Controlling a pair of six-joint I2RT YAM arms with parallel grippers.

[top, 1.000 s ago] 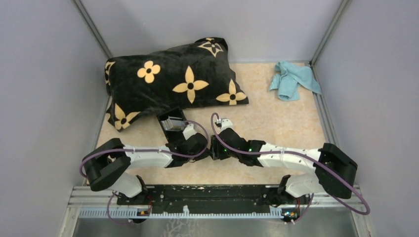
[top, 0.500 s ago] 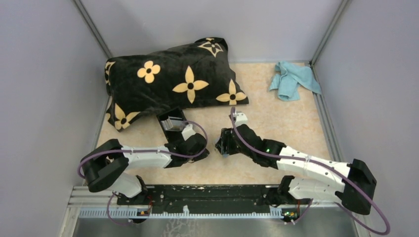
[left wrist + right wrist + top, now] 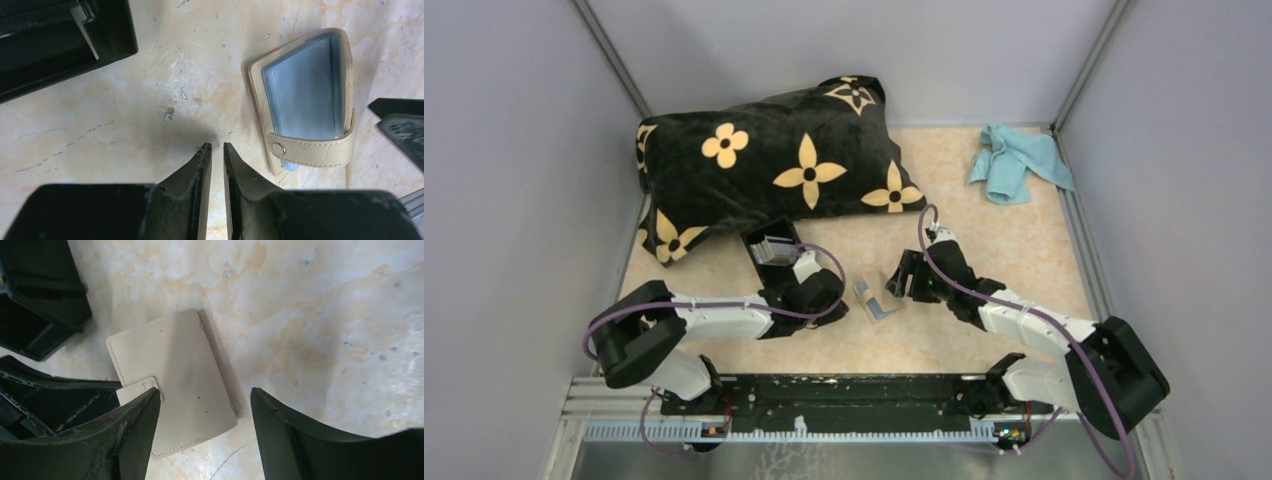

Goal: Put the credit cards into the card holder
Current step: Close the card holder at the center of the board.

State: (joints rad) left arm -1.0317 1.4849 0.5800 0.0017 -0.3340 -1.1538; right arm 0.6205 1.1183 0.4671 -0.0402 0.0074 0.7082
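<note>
A black boxy case with grey cards in it stands just beyond my left wrist; the left wrist view shows its corner (image 3: 60, 45) at the top left. The pale beige card holder (image 3: 876, 298) lies flat on the table between the arms. It looks stitched, with a snap strap over blue-grey leaves (image 3: 305, 100). My left gripper (image 3: 216, 146) is all but shut, with nothing in the thin slit. My right gripper (image 3: 205, 389) stands open just over the beige piece (image 3: 175, 380), its left finger above the strap, and holds nothing.
A big black pillow with yellow flowers (image 3: 774, 165) fills the back left. A light blue cloth (image 3: 1016, 160) lies at the back right corner. Grey walls close in three sides, and the mounting rail (image 3: 844, 395) runs along the near edge.
My right arm has swung right, away from the left gripper, and its jaws have widened. The beige piece now lies uncovered on the table. The left arm has stayed still.
</note>
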